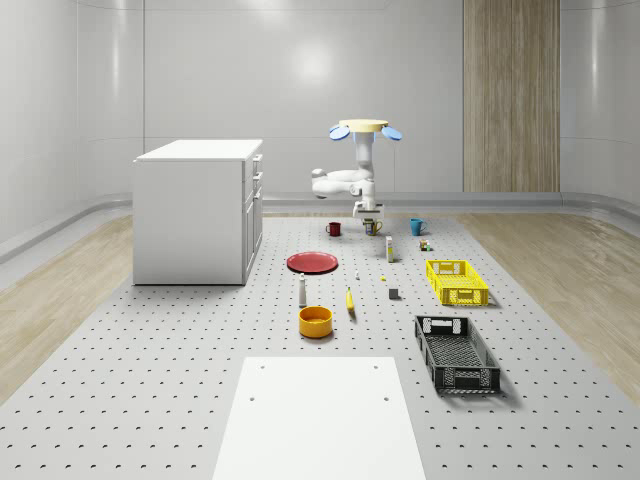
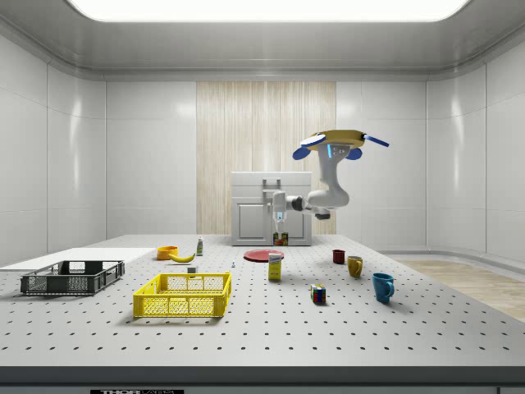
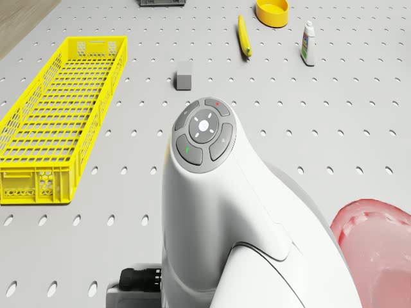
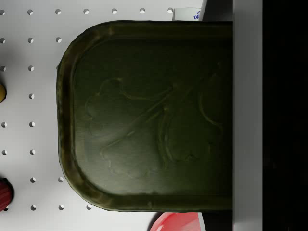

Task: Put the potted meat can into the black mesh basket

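- One step looks underway: drone (image 1: 364, 127) hovers over the table's far end, gripper (image 1: 367, 212) holding the potted meat can (image 4: 149, 115) up off the table.
- Can top sits right under the wrist camera, one finger (image 4: 248, 115) against its side (other finger cut off).
- Finger state: closed on the can.
- Left: carry, drop into black mesh basket (image 1: 457, 354), well apart from the fingers.
- Red plate (image 1: 312, 262) lies nearby.
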